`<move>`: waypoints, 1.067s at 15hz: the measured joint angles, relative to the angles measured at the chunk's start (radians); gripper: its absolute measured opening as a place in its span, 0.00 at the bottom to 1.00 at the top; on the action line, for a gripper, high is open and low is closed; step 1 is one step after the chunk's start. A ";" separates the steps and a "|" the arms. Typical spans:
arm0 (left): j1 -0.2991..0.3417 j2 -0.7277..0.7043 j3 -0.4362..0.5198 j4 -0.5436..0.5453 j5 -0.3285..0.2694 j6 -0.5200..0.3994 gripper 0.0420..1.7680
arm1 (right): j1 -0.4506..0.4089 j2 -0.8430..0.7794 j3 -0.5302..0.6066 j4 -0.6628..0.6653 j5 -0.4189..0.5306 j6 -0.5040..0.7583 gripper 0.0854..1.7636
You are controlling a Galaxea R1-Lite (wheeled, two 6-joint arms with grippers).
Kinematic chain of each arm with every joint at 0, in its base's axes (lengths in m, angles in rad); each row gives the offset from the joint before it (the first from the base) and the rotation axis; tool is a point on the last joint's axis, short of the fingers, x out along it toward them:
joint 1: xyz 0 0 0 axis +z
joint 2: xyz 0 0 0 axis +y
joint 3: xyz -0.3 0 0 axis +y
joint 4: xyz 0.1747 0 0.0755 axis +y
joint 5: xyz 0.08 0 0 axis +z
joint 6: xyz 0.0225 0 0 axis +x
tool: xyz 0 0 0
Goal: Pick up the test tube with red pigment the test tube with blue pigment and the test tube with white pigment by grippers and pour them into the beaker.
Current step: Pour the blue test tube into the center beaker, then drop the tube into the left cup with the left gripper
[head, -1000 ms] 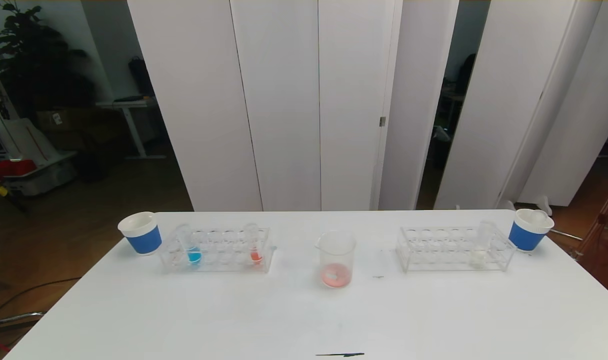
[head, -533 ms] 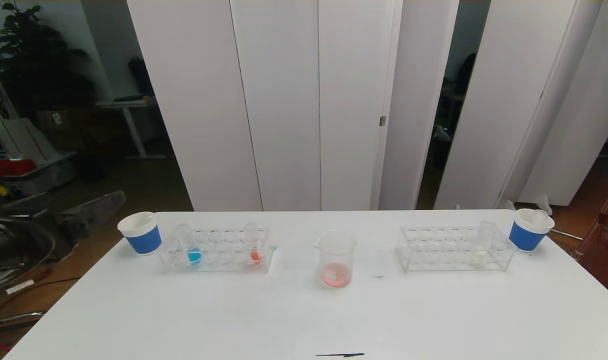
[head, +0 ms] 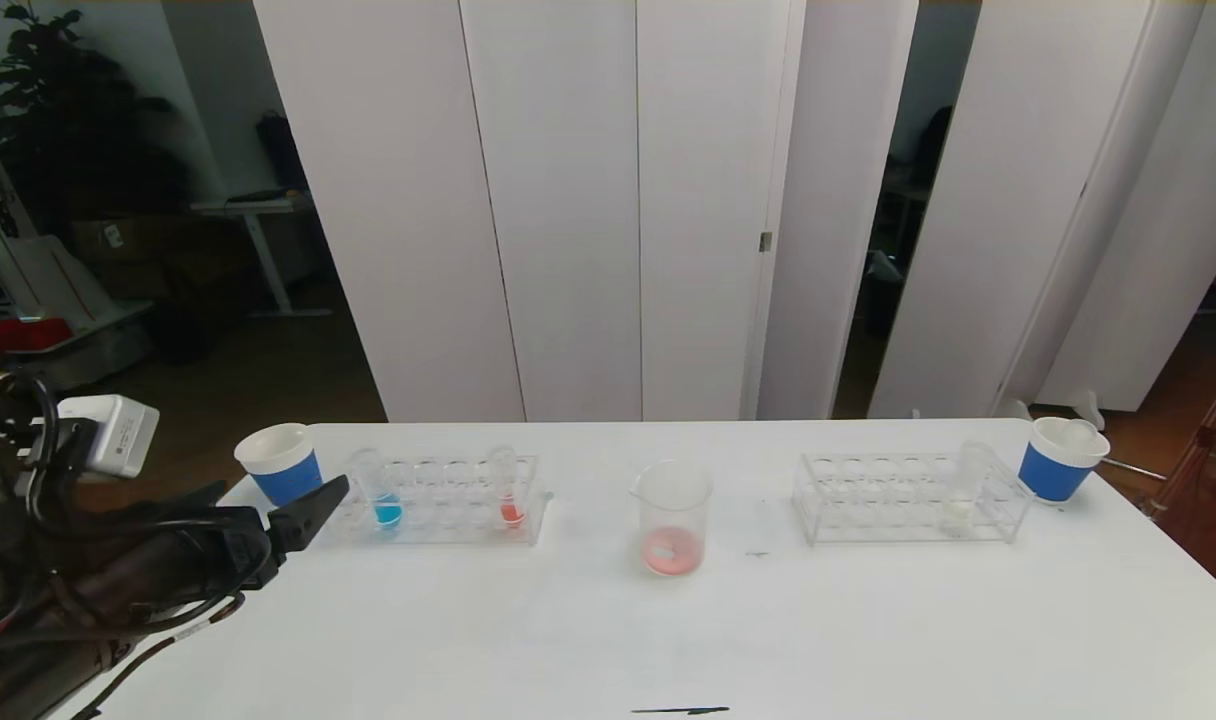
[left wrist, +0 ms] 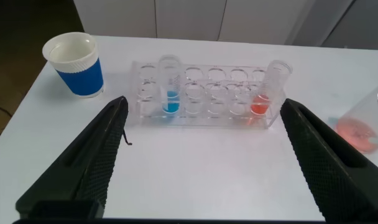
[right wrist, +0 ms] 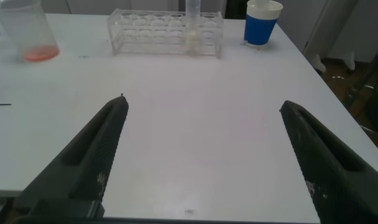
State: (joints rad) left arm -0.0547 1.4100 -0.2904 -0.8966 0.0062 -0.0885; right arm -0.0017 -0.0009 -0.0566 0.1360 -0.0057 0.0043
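The test tube with blue pigment (head: 387, 497) stands upright near the left end of the left rack (head: 438, 500), a red-filled tube (head: 509, 494) toward its other end. The beaker (head: 673, 517), mid-table, holds pinkish liquid. The left gripper (left wrist: 204, 158) hovers before the rack, jaws wide apart, holding nothing. The right gripper (right wrist: 204, 158), likewise spread and empty, faces the test tube with white pigment (right wrist: 193, 26) in the right rack (right wrist: 166, 31).

Lab setup: test-tube racks (head: 433, 500), beaker (head: 673, 517), white table (head: 608, 630).
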 joint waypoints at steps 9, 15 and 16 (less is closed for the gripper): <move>-0.016 0.362 -0.003 -0.353 -0.001 -0.025 0.99 | 0.000 0.000 0.000 0.000 0.000 0.000 0.99; 0.024 0.568 -0.117 -0.457 0.006 -0.017 0.99 | 0.000 0.000 0.000 0.000 0.000 0.000 0.99; 0.029 0.599 -0.129 -0.484 0.012 -0.015 0.99 | 0.000 0.000 0.000 0.000 0.000 0.000 0.99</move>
State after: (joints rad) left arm -0.0253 2.0089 -0.4189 -1.3811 0.0183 -0.1038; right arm -0.0017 -0.0013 -0.0566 0.1355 -0.0062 0.0043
